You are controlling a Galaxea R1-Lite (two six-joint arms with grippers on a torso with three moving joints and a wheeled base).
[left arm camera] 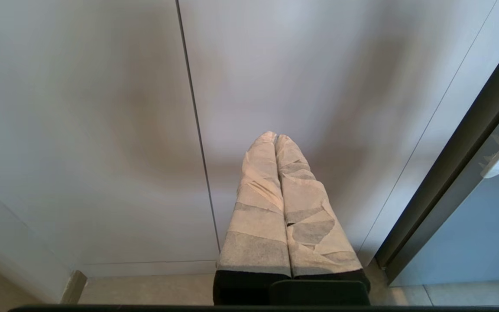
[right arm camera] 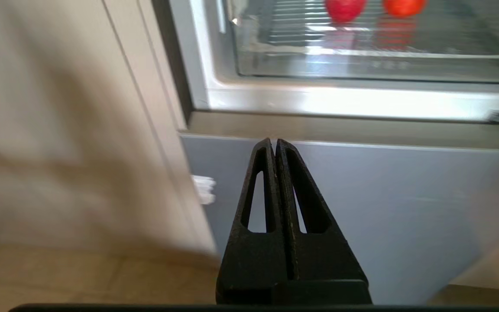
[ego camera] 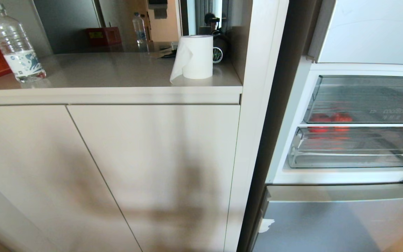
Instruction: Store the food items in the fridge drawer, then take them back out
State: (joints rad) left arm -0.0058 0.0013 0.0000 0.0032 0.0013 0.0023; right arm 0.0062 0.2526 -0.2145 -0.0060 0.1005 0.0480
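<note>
Two grippers closed, both empty

Right gripper (right arm camera: 274, 143): fingers pressed together, holding nothing, before the grey lower fridge door (right arm camera: 383, 208). Left gripper (left arm camera: 275, 138): tape-wrapped, closed, facing cabinet doors (left arm camera: 102, 130). Two red food items (ego camera: 329, 118) lie inside the fridge drawer (ego camera: 355, 147).

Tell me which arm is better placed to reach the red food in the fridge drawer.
The right. The right gripper, shut, faces the fridge below the drawer holding the red food items. The left gripper, shut, faces the cabinet door.

red food items (ego camera: 330, 118) blurred behind drawer front (ego camera: 362, 101)
</note>
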